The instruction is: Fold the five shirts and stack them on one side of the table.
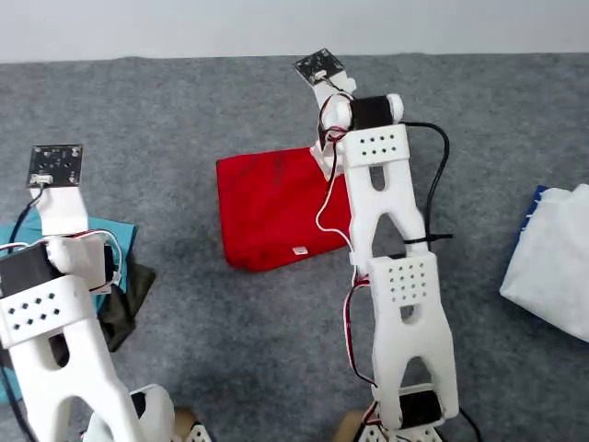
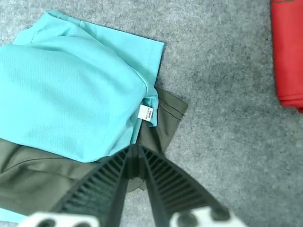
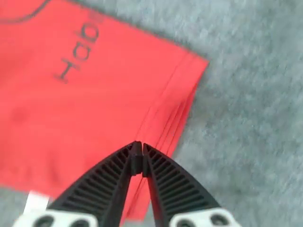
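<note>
A folded red shirt (image 1: 271, 207) lies in the middle of the grey table (image 1: 184, 120). My right gripper (image 3: 137, 150) is shut, just above the red shirt (image 3: 85, 94) near its hemmed edge, with nothing visibly held. At the left, a folded teal shirt (image 2: 71, 90) rests on a dark olive shirt (image 2: 163, 127). My left gripper (image 2: 137, 150) is shut and hovers over the near edge of that stack, where teal meets olive. In the high view the left arm (image 1: 51, 304) covers most of the teal shirt (image 1: 118, 232) and the olive shirt (image 1: 133, 293).
A white shirt (image 1: 557, 258) lies loosely at the right edge, on top of something blue (image 1: 534, 204). Bare grey carpet-like surface spreads between the red shirt and both piles. The red shirt's corner (image 2: 286, 52) shows far off in the left wrist view.
</note>
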